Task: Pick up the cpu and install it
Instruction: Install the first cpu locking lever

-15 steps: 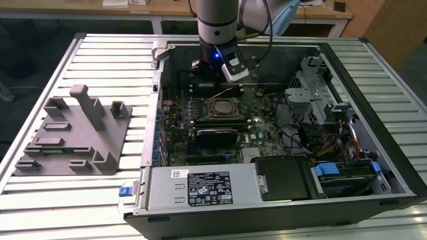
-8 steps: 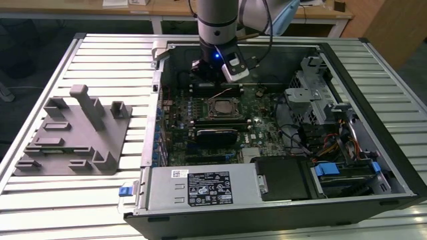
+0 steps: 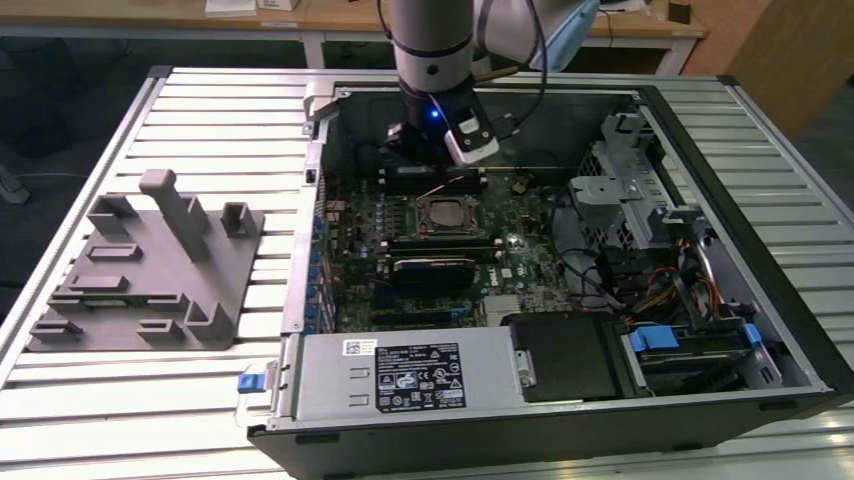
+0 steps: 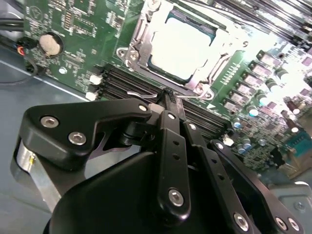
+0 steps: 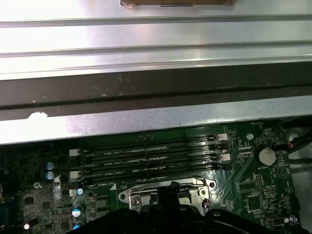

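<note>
Fingers of the end effector (image 4: 168,93) come together in a narrow point with nothing between them, clenched on empty air right at the edge of the socket frame (image 4: 195,87). Just beyond the tips, the cpu (image 4: 183,44) sits seated in that socket, its pale metal top bright under the light in the second wrist view. Memory slots (image 5: 146,158) run alongside, close to the fingertips. From the exterior view, the arm (image 3: 434,60) hangs over the open computer case (image 3: 747,300), with the end effector (image 3: 430,158) low above the motherboard (image 3: 527,235).

Here's the worry: those tips are very near the thin wire lever (image 4: 187,96) and the frame. A sideways nudge could snag the lever or scrape the board. If the chip isn't fully flat, pressing nearby might bend pins. Farther off, the grey fixture (image 3: 147,265) rests on the slatted tabletop (image 3: 80,400).
</note>
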You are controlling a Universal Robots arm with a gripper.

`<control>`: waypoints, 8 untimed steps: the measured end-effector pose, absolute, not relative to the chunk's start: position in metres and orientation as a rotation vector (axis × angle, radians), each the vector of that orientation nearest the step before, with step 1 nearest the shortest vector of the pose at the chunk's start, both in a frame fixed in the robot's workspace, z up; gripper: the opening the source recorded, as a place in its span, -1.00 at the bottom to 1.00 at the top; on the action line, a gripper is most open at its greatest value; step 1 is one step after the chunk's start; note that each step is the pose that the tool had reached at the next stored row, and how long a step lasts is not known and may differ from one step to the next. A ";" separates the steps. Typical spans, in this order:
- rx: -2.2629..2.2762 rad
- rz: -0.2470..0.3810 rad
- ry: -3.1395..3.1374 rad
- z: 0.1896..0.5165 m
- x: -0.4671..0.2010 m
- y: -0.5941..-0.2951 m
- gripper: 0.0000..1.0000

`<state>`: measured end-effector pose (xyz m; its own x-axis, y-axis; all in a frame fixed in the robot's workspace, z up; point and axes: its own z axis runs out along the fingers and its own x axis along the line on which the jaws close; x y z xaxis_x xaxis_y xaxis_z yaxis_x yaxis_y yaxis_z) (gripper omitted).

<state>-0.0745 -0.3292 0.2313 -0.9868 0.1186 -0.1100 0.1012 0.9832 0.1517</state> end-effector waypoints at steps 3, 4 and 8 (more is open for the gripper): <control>0.167 0.224 2.992 0.230 -0.074 -0.329 -0.79; 0.167 0.226 2.990 0.229 -0.074 -0.329 -0.79; 0.169 0.234 2.983 0.226 -0.074 -0.329 -0.79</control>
